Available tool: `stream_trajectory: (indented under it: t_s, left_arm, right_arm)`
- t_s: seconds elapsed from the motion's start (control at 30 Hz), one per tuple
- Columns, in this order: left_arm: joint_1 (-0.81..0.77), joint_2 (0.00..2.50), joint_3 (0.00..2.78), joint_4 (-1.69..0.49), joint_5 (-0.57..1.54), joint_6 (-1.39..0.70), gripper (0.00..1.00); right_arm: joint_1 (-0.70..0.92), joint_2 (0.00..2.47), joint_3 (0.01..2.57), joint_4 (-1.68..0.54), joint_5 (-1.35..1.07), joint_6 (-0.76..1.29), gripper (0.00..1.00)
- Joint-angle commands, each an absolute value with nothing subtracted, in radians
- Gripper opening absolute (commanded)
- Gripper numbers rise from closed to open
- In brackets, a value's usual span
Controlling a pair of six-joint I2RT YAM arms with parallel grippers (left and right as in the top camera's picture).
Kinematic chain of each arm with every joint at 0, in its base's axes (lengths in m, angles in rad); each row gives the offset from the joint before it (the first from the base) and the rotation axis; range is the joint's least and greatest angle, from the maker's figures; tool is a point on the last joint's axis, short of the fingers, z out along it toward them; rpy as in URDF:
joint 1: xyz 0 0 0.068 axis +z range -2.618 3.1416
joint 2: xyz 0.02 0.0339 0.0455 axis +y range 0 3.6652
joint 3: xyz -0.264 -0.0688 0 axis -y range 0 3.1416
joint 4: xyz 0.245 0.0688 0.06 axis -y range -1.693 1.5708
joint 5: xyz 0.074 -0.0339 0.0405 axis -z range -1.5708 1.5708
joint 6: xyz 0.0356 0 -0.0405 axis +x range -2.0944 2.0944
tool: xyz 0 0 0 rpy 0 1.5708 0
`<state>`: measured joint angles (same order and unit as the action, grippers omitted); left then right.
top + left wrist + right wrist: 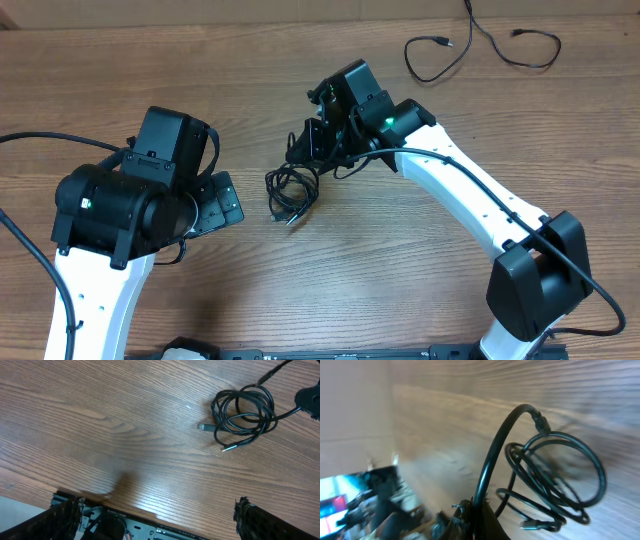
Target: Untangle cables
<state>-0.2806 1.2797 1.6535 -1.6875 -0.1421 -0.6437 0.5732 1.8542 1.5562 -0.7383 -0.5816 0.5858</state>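
Currently listing, largest first.

1. Wood-grain surface [400,290], carrying everything. The room beyond is hardly showing.
2. Left arm [95,300], sitting at the near left. Its left tool [215,200] is gaping wide and grasping nothing, probably waiting to take a second strand.
3. Right arm [470,200], reaching over the middle. Its right tool [322,140] is clenching one strand of the tangled cables [290,190], likely to draw it out of the knot.
4. Tangled cables, hanging coiled above mid-surface just beside the right tool, with a plug [201,426] poking out.
5. Loose cords [442,42], lying spread at the far right, well apart from the coil.
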Motion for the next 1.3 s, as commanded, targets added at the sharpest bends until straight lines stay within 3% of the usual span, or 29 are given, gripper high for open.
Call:
stream_trajectory:
  t_s: [0.0,0.2,0.43,0.67,0.77,0.87,1.0,1.13,1.27]
  left_arm:
    - [-0.275,1.283,1.656,-1.69,-0.129,-0.624,0.99]
    - [-0.275,1.283,1.656,-1.686,-0.13,-0.624,1.0]
    - [-0.275,1.283,1.656,-1.689,-0.13,-0.624,1.0]
    - [-0.275,1.283,1.656,-1.684,-0.128,-0.625,1.0]
    - [-0.275,1.283,1.656,-1.686,-0.111,-0.624,1.0]
    - [-0.275,1.283,1.656,-1.688,-0.107,-0.624,1.0]
    - [-0.275,1.283,1.656,-1.686,-0.107,-0.624,1.0]
    - [-0.275,1.283,1.656,-1.683,-0.102,-0.624,1.0]
    - [-0.275,1.283,1.656,-1.69,-0.102,-0.624,0.99]
  right_arm:
    - [0.574,1.828,1.578,-0.746,-0.512,0.575,0.04]
    - [0.574,1.828,1.578,-0.695,-0.706,0.567,0.04]
    - [0.582,1.828,1.577,-0.758,-0.297,0.576,0.04]
    - [0.579,1.828,1.578,-0.723,-0.64,0.563,0.04]
    - [0.58,1.828,1.577,-0.699,-0.603,0.564,0.11]
    - [0.58,1.828,1.578,-0.706,-0.508,0.58,0.09]
    - [0.58,1.828,1.578,-0.677,-0.699,0.575,0.08]
    - [0.58,1.829,1.577,-0.688,-0.651,0.572,0.08]
    - [0.581,1.829,1.577,-0.693,-0.636,0.571,0.17]
